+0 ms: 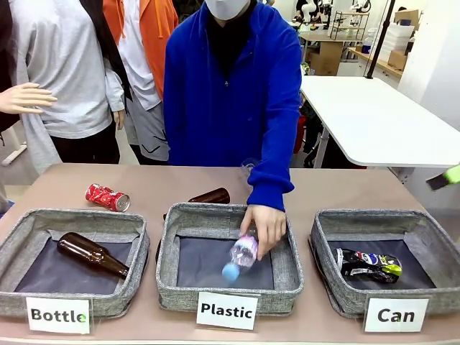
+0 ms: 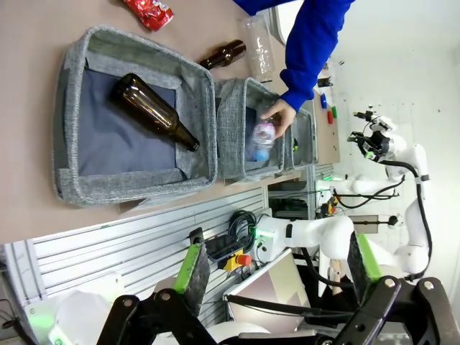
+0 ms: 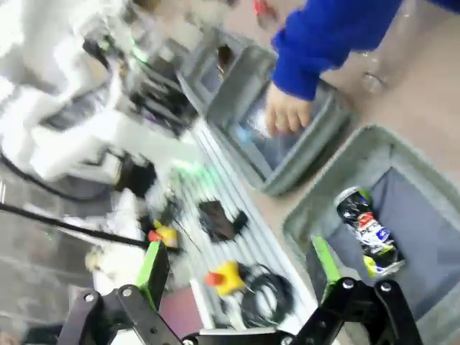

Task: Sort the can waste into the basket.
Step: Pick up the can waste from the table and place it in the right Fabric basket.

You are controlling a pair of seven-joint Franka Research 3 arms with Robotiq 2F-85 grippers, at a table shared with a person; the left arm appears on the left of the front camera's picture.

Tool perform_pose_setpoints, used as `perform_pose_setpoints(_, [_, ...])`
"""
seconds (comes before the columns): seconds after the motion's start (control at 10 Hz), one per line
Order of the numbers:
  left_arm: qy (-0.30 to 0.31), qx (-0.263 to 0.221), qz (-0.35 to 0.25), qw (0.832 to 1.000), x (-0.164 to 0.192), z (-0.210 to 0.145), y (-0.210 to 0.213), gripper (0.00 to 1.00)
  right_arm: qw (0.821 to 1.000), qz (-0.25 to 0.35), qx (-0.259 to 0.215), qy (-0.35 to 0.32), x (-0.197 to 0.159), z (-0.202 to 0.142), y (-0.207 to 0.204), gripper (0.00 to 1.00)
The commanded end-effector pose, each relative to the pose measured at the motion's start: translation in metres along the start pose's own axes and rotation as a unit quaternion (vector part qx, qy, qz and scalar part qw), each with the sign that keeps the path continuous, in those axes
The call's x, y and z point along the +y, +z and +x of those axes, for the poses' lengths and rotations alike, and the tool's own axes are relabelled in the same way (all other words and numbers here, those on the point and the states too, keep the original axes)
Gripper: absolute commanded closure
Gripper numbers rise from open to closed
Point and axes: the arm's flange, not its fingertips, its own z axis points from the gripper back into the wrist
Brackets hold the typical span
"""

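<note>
The black dented can lies inside the grey basket labelled "Can" at the front right. From the right wrist, this can and its basket sit just beyond my right gripper, which is open and empty; that view is blurred. A bit of the right gripper shows at the far right edge, above the table. The red can lies on the table behind the "Bottle" basket, and the left wrist view catches this red can too. My left gripper hangs open and empty, off the table's front.
A person's hand lowers a clear plastic bottle into the "Plastic" basket. A brown bottle lies in the "Bottle" basket; another brown bottle and a clear plastic bottle lie on the table behind.
</note>
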Motion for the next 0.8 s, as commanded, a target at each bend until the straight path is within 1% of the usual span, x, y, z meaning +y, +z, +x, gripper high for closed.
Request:
perform_pose_setpoints(0.0, [-0.001,0.000,-0.009,1.000,-0.003,0.000,0.000,0.00,0.839,0.140,-0.459,-0.255,-0.022,-0.017,0.024,0.00])
perform_pose_setpoints(0.1, [-0.001,0.000,-0.009,1.000,-0.003,0.000,0.000,0.00,0.817,0.130,-0.489,-0.277,-0.034,-0.028,0.029,0.00])
perform_pose_setpoints(0.2, [-0.001,0.000,-0.009,1.000,-0.003,0.000,0.000,0.00,0.997,0.029,-0.056,-0.054,-0.014,-0.015,0.018,0.00])
perform_pose_setpoints(0.7, [-0.001,0.000,-0.009,1.000,-0.003,0.000,0.000,0.00,0.997,0.029,-0.056,-0.054,-0.014,-0.015,0.018,0.00])
